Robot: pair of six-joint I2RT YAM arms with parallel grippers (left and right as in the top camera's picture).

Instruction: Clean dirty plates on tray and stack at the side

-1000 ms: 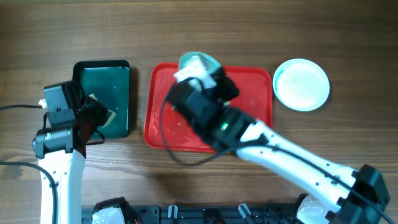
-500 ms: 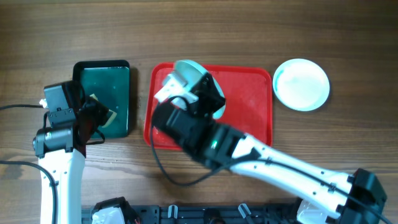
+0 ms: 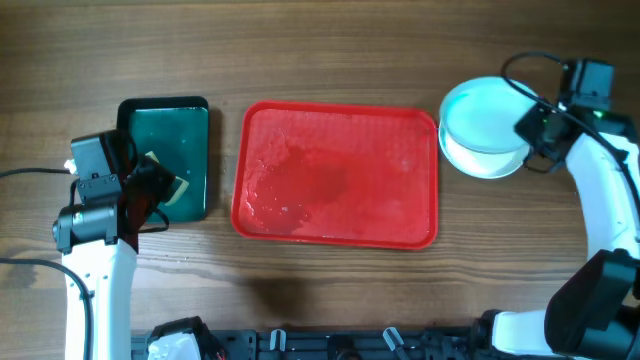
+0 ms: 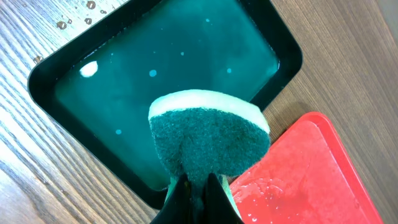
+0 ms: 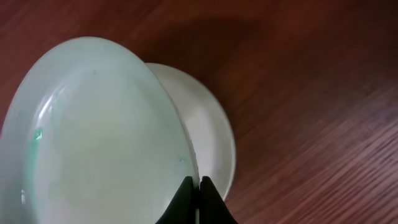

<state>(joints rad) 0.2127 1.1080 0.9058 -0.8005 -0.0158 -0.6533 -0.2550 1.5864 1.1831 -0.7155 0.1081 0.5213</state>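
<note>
The red tray (image 3: 340, 175) lies mid-table, wet and with no plates on it. My right gripper (image 3: 527, 128) is shut on the rim of a light turquoise plate (image 3: 480, 115), holding it tilted just over the plate stack (image 3: 490, 163) right of the tray. In the right wrist view the held plate (image 5: 93, 137) fills the left, with a white plate (image 5: 211, 130) under it and the jaws (image 5: 196, 186) pinching the rim. My left gripper (image 4: 194, 186) is shut on a green and yellow sponge (image 4: 208, 137) over the dark green tray's near corner.
The dark green narrow tray (image 3: 165, 150) holds water and stands left of the red tray; it shows in the left wrist view (image 4: 81, 112). Water drops lie on the wood beside it. A dark rack runs along the table's front edge (image 3: 330, 345).
My right arm has swung from over the red tray to the right side, carrying the turquoise plate over the stack. The left arm has not moved.
</note>
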